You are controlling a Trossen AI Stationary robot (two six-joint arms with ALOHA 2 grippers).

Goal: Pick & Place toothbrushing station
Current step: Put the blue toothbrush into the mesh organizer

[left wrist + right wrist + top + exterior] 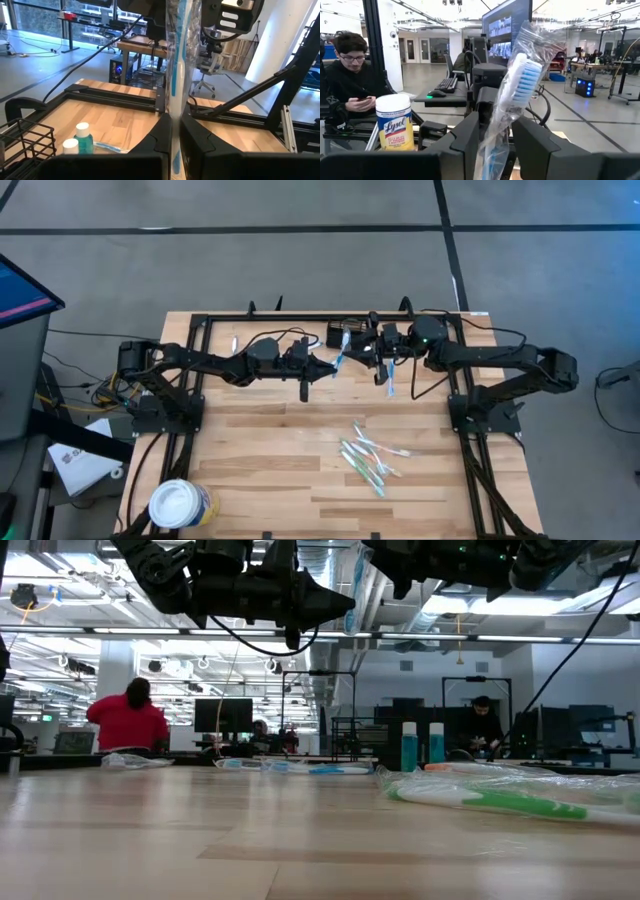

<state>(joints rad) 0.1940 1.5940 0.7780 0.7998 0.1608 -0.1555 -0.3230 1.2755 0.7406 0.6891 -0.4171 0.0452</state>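
Observation:
The black wire-mesh caddy stands at the table's far edge and has small teal bottles beside it; it also shows in the left wrist view. My left gripper is just near of the caddy, high above the table, shut on a blue toothbrush in a clear wrapper. My right gripper is beside it to the right, closing on the same wrapped toothbrush with blue-white bristles. My left gripper pinches the wrapped toothbrush's handle between its two fingers. The fingers come about level from the table's left and lie across the brush. The brush stands upright, lifted clear of the table. My right gripper's two fingers are still apart around the wrapped toothbrush's handle below the head. The head and the loose wrapper stick out past the fingers. The brush is lifted clear of the table.
Several wrapped toothbrushes lie in a pile on the table's near right part, also in the low view. A round white tub with a yellow-blue label stands at the near left corner. People sit in the room beyond the table.

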